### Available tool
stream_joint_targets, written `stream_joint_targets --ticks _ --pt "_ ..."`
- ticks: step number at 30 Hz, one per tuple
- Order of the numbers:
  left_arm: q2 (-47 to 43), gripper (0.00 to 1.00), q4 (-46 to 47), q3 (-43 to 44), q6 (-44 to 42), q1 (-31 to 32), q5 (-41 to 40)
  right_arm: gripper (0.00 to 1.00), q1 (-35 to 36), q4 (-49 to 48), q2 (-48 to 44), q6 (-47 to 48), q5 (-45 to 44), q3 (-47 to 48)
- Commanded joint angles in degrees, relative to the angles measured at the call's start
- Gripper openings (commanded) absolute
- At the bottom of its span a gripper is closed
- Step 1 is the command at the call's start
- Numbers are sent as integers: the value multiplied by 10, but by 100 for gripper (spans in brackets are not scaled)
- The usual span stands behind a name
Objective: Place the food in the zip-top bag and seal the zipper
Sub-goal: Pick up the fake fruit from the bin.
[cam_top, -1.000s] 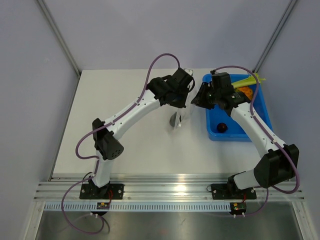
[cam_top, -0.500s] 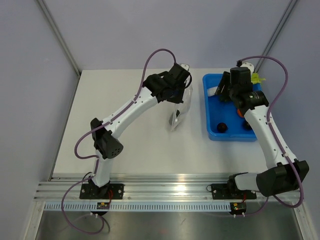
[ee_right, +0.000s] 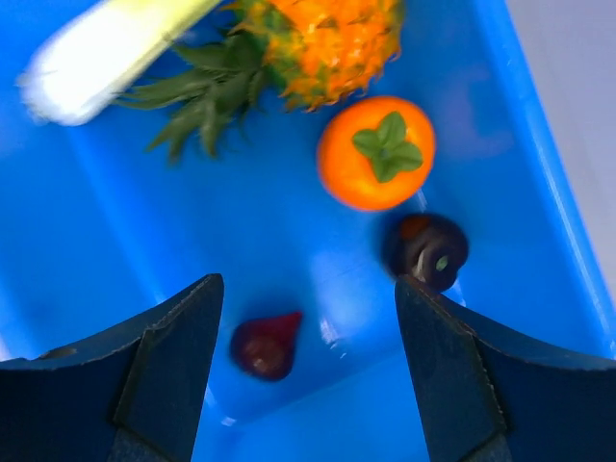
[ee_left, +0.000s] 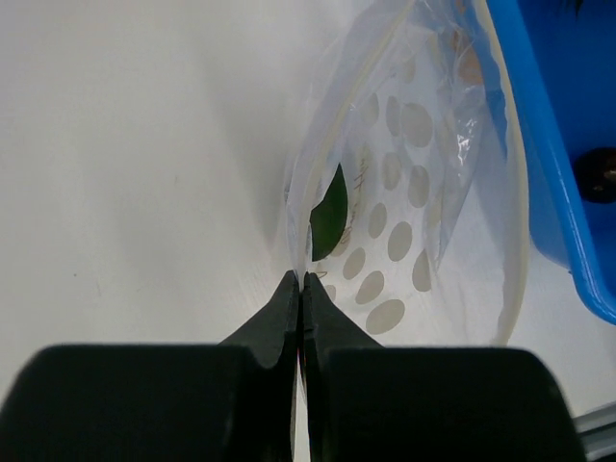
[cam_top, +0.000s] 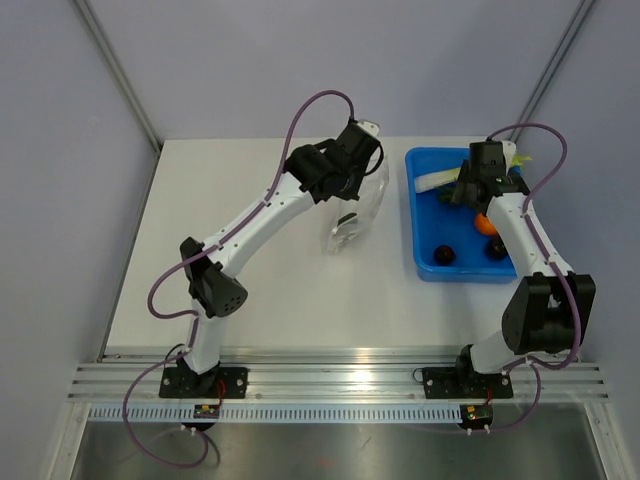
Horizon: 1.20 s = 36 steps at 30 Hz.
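Note:
My left gripper (ee_left: 301, 280) is shut on the edge of the clear zip-top bag (ee_left: 414, 192) and holds it up off the table; a green leaf shape shows through it. In the top view the left gripper (cam_top: 366, 172) holds the bag (cam_top: 346, 216) just left of the blue bin (cam_top: 418, 262). My right gripper (ee_right: 308, 283) is open and empty above the bin floor, and shows in the top view (cam_top: 464, 191). In the bin lie the pineapple (ee_right: 327, 38), an orange piece (ee_right: 375, 152), a dark round piece (ee_right: 429, 250) and a dark red piece (ee_right: 265, 345). The zipper shows as a pale band along the bag's edge.
A pale white-green stalk (ee_right: 106, 43) lies in the bin's far corner. The bin's blue wall (ee_left: 553, 173) stands close to the right of the hanging bag. Grey walls enclose the white table (cam_top: 230, 280) at the back and sides.
My right arm has swung from beside the bag back over the bin and now points down into it. My left gripper has kept hold of the bag, which shifted slightly left.

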<state>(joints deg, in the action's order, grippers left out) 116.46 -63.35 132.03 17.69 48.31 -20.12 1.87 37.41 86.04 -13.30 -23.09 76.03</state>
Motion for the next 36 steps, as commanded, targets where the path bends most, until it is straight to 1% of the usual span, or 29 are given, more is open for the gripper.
stream_joint_targets --ticks 1,2,3,4,6,8,13,15,18,23,26,33,36 --pt "8 0 19 24 -35 3 -66 80 -13 -62 22 62 -37 -27" --pt "8 0 19 30 -41 3 -76 80 -14 -77 24 73 -43 -38" --pt "9 0 22 33 -46 2 -85 82 -13 -101 26 79 -51 -46" --pt "9 0 24 40 -56 1 -101 83 -40 -102 32 74 -49 -50" --pt "8 0 26 46 -64 -6 -111 87 -62 -98 51 58 -31 -48" --pt "6 0 28 52 -71 -9 -134 89 -76 -90 67 50 -13 -39" --pt "5 0 44 43 -78 -6 -190 95 -91 -95 108 40 0 -41" --pt "9 0 64 32 -91 0 -233 98 -93 -109 113 35 9 -51" --pt "21 0 68 30 -81 6 -254 99 -100 -130 123 26 16 -62" --pt "25 0 97 -17 -56 23 -247 99 -107 -172 137 20 12 -72" --pt "31 0 103 -22 -37 33 -216 100 -108 -208 138 19 15 -85" --pt "28 0 124 -89 20 42 -130 99 -110 -263 151 15 24 -109" --pt "21 0 135 -112 26 42 -114 99 -111 -281 157 14 26 -114"
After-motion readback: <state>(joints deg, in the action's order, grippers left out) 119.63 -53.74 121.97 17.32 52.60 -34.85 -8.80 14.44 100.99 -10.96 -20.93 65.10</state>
